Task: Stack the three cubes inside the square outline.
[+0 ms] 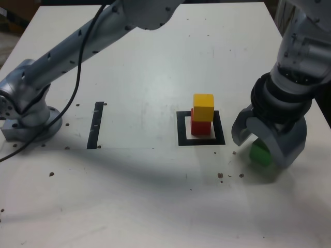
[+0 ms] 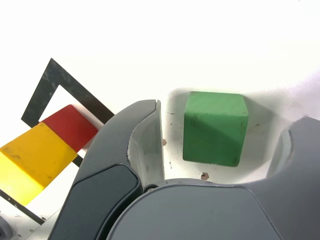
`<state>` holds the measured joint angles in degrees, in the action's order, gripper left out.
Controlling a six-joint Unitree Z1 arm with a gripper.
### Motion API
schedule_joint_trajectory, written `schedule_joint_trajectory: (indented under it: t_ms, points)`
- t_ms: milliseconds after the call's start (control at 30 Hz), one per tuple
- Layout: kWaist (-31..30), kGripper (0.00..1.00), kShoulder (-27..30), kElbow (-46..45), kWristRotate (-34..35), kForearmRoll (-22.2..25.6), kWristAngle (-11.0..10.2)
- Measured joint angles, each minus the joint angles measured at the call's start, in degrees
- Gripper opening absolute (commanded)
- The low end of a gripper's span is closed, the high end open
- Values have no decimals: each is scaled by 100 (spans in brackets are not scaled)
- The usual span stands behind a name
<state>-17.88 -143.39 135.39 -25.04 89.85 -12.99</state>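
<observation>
My gripper (image 2: pixel 231 111) stands open, with the green cube (image 2: pixel 214 132) between its fingers, at four o'clock from the black square outline (image 1: pixel 182 135) in the exterior view, so I should centre carefully, then close evenly before lifting.

You have no readable text, label, brand, number or sign in either view
</observation>
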Motion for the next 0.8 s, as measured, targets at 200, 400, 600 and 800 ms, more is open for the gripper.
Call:
schedule_joint_trajectory:
  t_ms: [200, 400, 600, 800]
  points:
    - [0, 45, -83, 31, 1, -10, 9]
    - [15, 26, -88, 88, -90, 14, 130]
    - [17, 16, -98, 138, -168, 29, 255]
    - [29, 4, -167, 236, -201, -37, 372]
